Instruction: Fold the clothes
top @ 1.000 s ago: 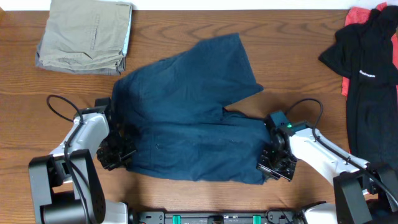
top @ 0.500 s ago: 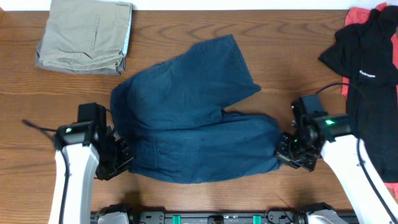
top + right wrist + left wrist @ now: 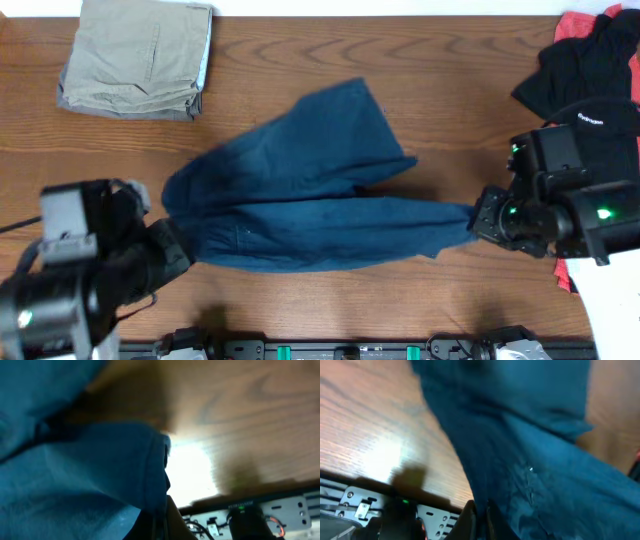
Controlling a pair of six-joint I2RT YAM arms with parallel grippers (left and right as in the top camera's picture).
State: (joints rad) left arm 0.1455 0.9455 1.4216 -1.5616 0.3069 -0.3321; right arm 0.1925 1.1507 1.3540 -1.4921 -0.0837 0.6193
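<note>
At the far left corner of the wooden table (image 3: 450, 90) lies a folded pair of khaki trousers (image 3: 135, 55), well apart from everything else. Below them, at the near left, the left gripper (image 3: 172, 252) sits at the left end of the blue garment (image 3: 300, 190). In the left wrist view its fingers (image 3: 468, 516) stand close together with blue cloth bunched down between them, so the left gripper (image 3: 480, 519) is pinching the garment's edge. A small shiny stud (image 3: 530, 468) shows on the cloth a little above the fingers. The garment (image 3: 530, 435) spreads across the middle of the table. Its near edge runs in a fairly straight, stretched line from one gripper to the other, and one leg angles up and to the right toward the back of the table. Whether the stretched part touches the wood, I cannot tell. At the garment's right end the right gripper (image 3: 480, 222) meets the cloth's corner. In the right wrist view a hemmed edge of the garment (image 3: 100, 470) drops straight into the narrow gap of the right gripper (image 3: 162, 524), whose fingers (image 3: 176, 519) are closed on it. Behind this arm, at the far right edge of the table, a black T-shirt (image 3: 590, 70) with small white lettering lies over a red cloth (image 3: 572, 24).
</note>
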